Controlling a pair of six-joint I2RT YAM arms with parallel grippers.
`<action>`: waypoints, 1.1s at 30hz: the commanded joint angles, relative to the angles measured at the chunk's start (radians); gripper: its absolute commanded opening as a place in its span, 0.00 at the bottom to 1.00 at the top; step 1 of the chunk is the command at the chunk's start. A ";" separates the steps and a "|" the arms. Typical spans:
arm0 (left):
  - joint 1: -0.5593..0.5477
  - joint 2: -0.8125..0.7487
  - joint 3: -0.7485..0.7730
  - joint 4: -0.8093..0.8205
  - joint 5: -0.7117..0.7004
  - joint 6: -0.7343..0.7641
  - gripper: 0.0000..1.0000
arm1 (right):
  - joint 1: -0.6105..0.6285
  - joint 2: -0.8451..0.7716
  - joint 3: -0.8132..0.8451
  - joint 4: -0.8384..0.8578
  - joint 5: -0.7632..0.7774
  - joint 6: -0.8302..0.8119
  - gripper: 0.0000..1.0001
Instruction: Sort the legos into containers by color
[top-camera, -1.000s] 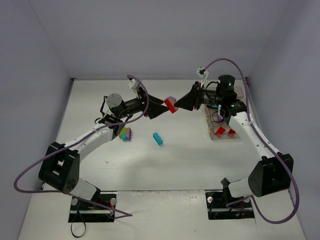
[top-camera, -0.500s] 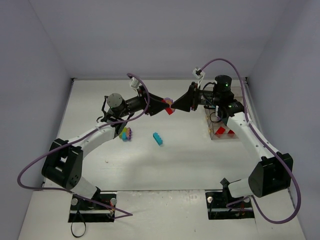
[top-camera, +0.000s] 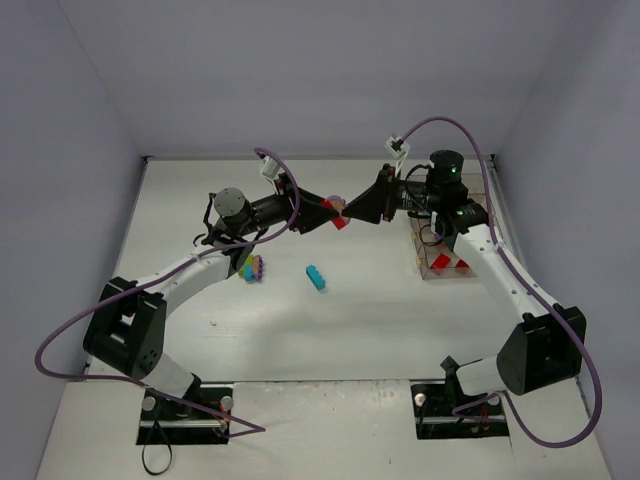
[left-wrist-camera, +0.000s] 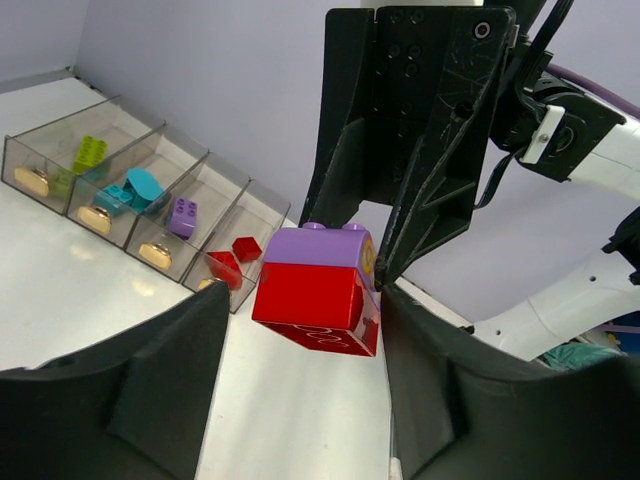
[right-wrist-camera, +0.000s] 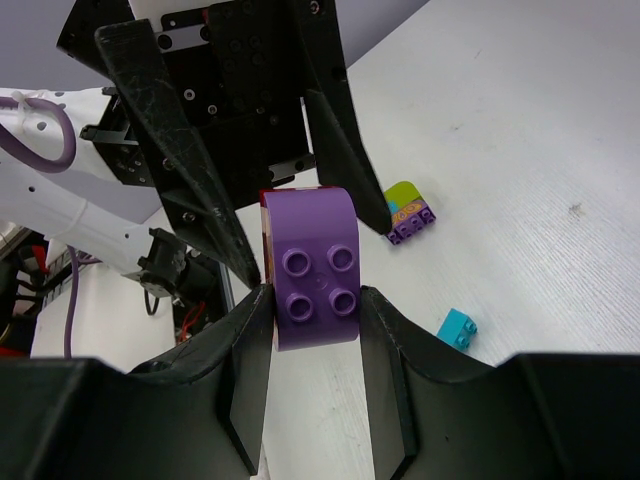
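Well, the right gripper (right-wrist-camera: 310, 300) is clamped on the purple brick (right-wrist-camera: 315, 270), held above the far middle of the tabletop (top-camera: 300, 330). The left gripper (left-wrist-camera: 300, 310) straddles the joined red brick (left-wrist-camera: 315, 300), jaws apart. They look set to split the pair for the containers (left-wrist-camera: 262, 212) by the right edge.

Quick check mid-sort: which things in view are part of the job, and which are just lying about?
Job: purple-and-red clump, clamped in the jaws of the right gripper; teal brick; multicolour clump; containers, holding sorted bricks.
Lying about: only rig fittings, the purple cables.
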 joint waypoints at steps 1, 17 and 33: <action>0.008 -0.034 0.019 0.095 0.034 -0.015 0.51 | 0.002 -0.029 0.033 0.093 -0.013 0.001 0.00; 0.009 -0.007 0.012 0.178 0.089 -0.098 0.01 | -0.040 -0.060 0.004 0.091 -0.010 -0.011 0.00; 0.051 -0.018 -0.056 0.224 0.126 -0.158 0.00 | -0.169 -0.093 -0.025 0.062 -0.024 -0.042 0.00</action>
